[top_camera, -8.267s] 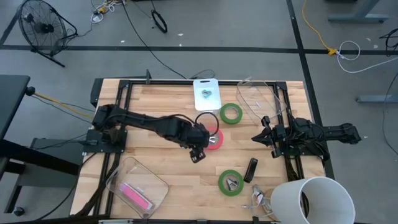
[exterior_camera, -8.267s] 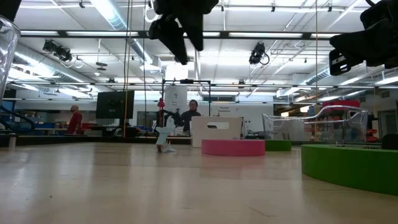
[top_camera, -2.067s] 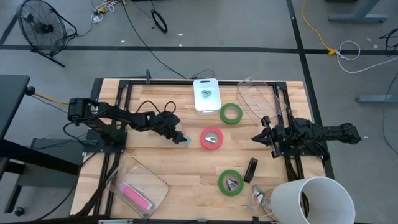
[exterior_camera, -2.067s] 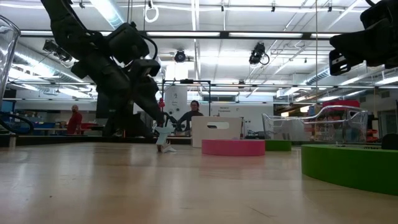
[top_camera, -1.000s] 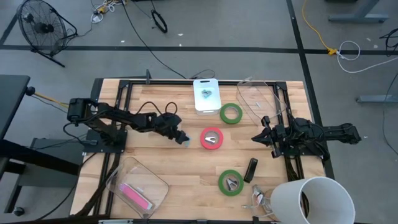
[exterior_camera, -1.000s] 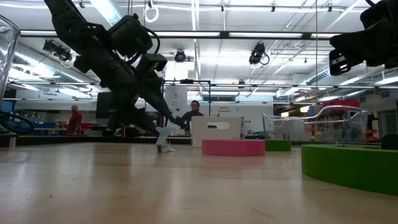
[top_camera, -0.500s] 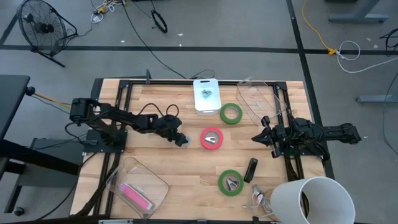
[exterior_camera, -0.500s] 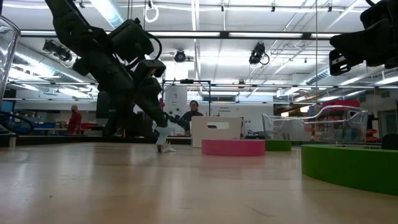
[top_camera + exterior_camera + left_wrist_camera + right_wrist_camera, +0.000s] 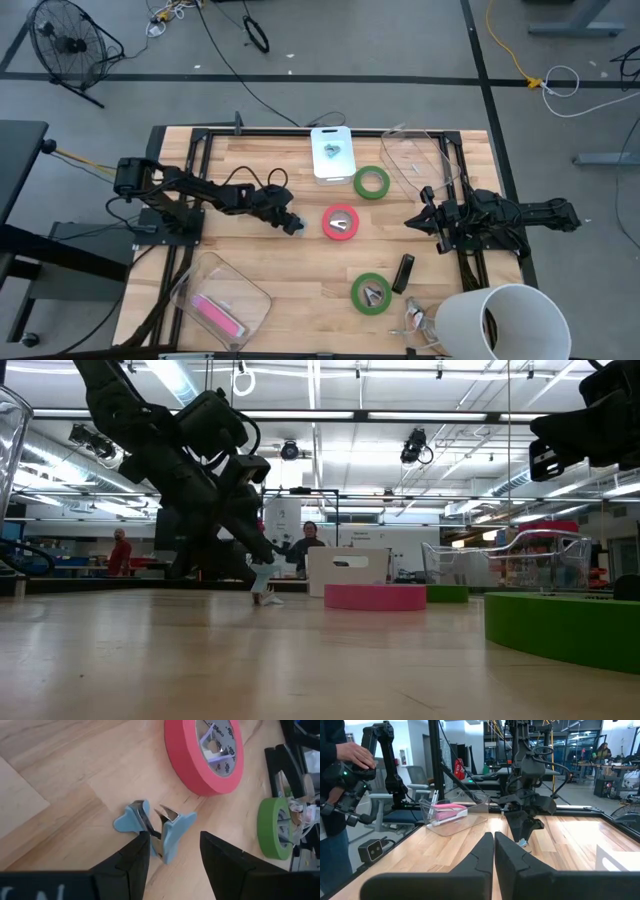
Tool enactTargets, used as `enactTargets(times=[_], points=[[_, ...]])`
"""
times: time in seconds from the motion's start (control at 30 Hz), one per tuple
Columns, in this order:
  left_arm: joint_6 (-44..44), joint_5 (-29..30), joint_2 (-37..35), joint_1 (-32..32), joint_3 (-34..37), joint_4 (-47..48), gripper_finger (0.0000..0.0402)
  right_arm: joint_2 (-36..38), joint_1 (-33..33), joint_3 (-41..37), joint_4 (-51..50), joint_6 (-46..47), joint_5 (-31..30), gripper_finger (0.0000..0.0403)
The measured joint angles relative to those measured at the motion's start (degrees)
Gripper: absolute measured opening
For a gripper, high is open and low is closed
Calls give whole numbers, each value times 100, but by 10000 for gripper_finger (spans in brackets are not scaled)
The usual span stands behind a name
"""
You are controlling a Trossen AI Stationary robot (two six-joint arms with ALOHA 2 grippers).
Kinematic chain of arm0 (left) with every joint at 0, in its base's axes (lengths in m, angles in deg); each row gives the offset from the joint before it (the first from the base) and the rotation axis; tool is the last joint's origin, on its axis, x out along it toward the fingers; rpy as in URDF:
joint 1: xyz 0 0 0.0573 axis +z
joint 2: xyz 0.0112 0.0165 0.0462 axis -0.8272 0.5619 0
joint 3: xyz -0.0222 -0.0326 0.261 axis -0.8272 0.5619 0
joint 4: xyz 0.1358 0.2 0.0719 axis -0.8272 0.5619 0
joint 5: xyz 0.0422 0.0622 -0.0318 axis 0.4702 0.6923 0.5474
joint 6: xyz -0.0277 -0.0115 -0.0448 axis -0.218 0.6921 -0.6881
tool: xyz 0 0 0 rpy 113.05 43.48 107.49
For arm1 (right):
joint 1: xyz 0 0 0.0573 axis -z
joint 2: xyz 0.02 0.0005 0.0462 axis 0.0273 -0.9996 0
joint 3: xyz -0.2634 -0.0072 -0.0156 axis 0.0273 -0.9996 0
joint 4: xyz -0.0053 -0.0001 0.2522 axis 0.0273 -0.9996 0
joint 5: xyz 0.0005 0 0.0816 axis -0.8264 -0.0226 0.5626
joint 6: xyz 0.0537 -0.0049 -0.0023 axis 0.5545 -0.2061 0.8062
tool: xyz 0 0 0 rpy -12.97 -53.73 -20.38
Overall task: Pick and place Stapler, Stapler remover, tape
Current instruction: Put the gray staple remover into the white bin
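A light-blue staple remover [image 9: 167,832] stands on the wooden table just left of the red tape roll [image 9: 340,222]; it also shows in the high view [image 9: 299,229]. My left gripper [image 9: 175,840] is open and low over it, one finger on each side of its near end. Two green tape rolls lie flat, one at the far side [image 9: 371,182] and one at the near side [image 9: 371,292]. A pink stapler [image 9: 218,314] lies in a clear tray. My right gripper [image 9: 410,220] is shut and empty at the table's right. My left gripper slants down from the table's left, and one fingertip [image 9: 140,845] stands right against the staple remover's wing [image 9: 131,820]. I cannot tell whether it touches. The remover stands upright on the table.
A white box sits at the far middle, with a clear container [image 9: 420,160] to its right. A black object [image 9: 403,272] and a large white cup [image 9: 500,322] sit at the near right. A person's hand [image 9: 355,755] shows beyond the table.
My left gripper has crept a little toward the table's left and dipped, closing in over the staple remover. The remover has stayed where it stood.
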Motion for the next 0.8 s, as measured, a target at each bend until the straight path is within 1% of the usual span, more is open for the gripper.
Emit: enactTargets(times=[0.13,0.23,0.6,0.73,0.8], points=[[0,0,0,5,0,-1,174,-1,0,-1,0,0,0,20],[-2,20,0,5,0,-1,159,-1,0,-2,0,0,-1,20],[28,50,0,9,0,-5,53,1,0,0,0,0,-1,20],[55,90,-5,9,0,-44,19,0,0,0,0,-1,1,20],[142,90,-9,9,-2,-59,8,1,0,-1,0,-2,0,20]])
